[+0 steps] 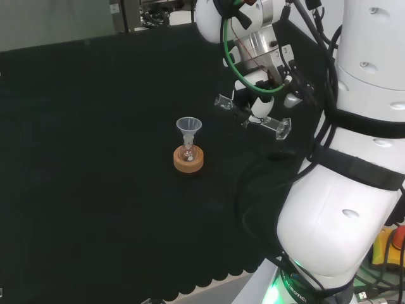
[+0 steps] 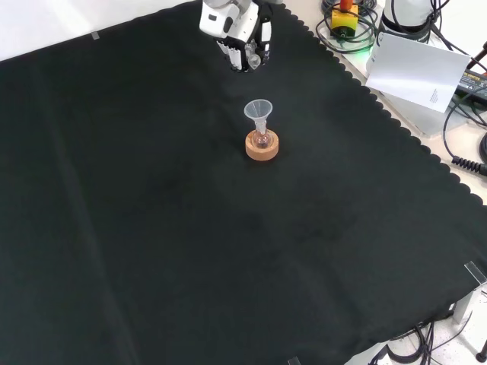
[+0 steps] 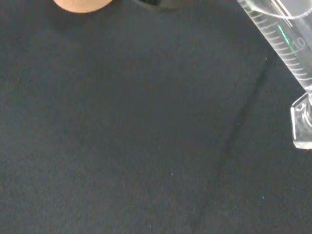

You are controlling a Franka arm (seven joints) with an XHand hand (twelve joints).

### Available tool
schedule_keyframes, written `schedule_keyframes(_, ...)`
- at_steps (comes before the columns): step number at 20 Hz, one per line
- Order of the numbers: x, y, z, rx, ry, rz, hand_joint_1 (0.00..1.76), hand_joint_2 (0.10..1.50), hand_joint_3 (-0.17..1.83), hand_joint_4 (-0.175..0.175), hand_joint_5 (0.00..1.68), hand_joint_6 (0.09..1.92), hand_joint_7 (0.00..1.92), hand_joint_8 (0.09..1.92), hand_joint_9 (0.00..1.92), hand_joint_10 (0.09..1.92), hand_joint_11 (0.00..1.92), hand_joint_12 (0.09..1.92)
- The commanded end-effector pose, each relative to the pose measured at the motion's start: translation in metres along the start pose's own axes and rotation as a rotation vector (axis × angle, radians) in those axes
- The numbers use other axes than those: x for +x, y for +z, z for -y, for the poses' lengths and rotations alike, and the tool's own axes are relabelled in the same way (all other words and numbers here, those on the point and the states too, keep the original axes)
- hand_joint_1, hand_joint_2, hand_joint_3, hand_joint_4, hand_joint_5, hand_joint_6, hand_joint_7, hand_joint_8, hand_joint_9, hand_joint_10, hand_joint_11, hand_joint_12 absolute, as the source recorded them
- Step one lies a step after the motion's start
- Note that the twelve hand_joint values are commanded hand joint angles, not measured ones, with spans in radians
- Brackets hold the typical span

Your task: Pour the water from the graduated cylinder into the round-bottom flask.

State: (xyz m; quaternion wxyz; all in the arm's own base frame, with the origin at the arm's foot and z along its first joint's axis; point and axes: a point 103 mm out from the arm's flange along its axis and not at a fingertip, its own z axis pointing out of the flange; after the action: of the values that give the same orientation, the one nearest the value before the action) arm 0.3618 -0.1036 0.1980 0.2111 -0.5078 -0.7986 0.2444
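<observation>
I saw the hand (image 1: 256, 95) curled round the graduated cylinder (image 1: 253, 117), lying near-horizontal at two o'clock from the funnel-topped flask (image 1: 188, 151). Clear, slippery, breakable ware, I judged; mid-barrel grip seemed safest.

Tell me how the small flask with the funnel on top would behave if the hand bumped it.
The round-bottom flask sits in a cork ring, so it probably would not roll. The funnel in its neck is wide and makes it top-heavy; a bump would likely tip or dislodge it. Both look thin, clear and light, so probably fragile and easily shifted.
</observation>
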Motion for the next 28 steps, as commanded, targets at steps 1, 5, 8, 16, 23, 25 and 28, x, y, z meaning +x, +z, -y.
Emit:
schedule_keyframes(1,0.003,-0.003,0.000,0.039,-0.003,0.017,1.27,1.09,0.00,-0.175,1.03,0.92,1.06,0.91,1.48,0.09,1.33,0.70)
schedule_keyframes(5,0.008,-0.005,-0.007,0.068,-0.008,0.024,1.27,1.09,0.00,-0.175,1.03,0.92,1.06,0.91,1.48,0.09,1.33,0.70)
schedule_keyframes(8,0.010,-0.006,-0.013,0.097,-0.004,0.033,1.27,1.09,0.00,-0.175,1.03,0.92,1.06,0.91,1.48,0.09,1.33,0.70)
schedule_keyframes(16,0.011,-0.013,-0.028,0.174,0.020,0.047,1.27,1.09,0.00,-0.175,1.03,0.92,1.06,0.91,1.48,0.09,1.33,0.70)
schedule_keyframes(23,0.016,-0.017,-0.037,0.224,0.025,0.065,1.27,1.09,0.00,-0.175,1.03,0.92,1.06,0.91,1.48,0.09,1.33,0.70)
schedule_keyframes(25,0.018,-0.019,-0.037,0.232,0.023,0.069,1.27,1.09,0.00,-0.175,1.03,0.92,1.06,0.91,1.48,0.09,1.33,0.70)
schedule_keyframes(28,0.020,-0.021,-0.038,0.248,0.021,0.075,1.27,1.09,0.00,-0.175,1.03,0.92,1.06,0.91,1.48,0.09,1.33,0.70)
